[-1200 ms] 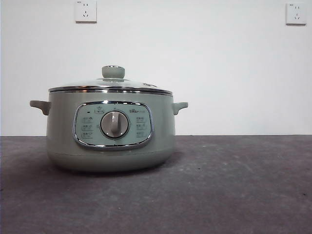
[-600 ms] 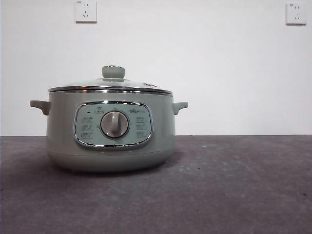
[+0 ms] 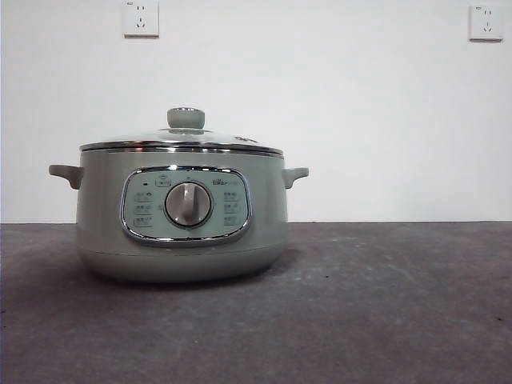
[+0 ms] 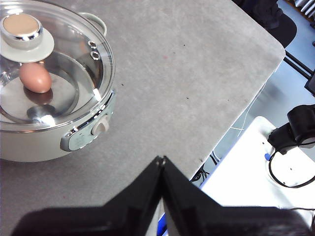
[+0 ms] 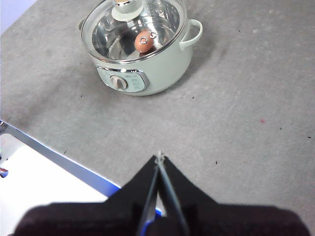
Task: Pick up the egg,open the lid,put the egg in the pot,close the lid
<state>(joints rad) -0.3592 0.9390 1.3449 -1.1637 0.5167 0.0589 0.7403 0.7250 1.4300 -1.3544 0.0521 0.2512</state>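
My left gripper (image 4: 161,160) pinched closed, empty, off the pot | right gripper (image 5: 158,157) likewise closed, well apart | egg (image 4: 35,77) inside pot (image 3: 182,212) under seated glass lid (image 3: 184,136) | front view unchanged from a second ago | panel (image 3: 186,204) print unreadable

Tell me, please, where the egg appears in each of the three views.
Front view: not visible; the pot wall hides its inside.
Left wrist view: the egg lies inside the pot, under the lid.
Right wrist view: the egg is inside, seen through the glass.
Shared landmark: the lid's knob.
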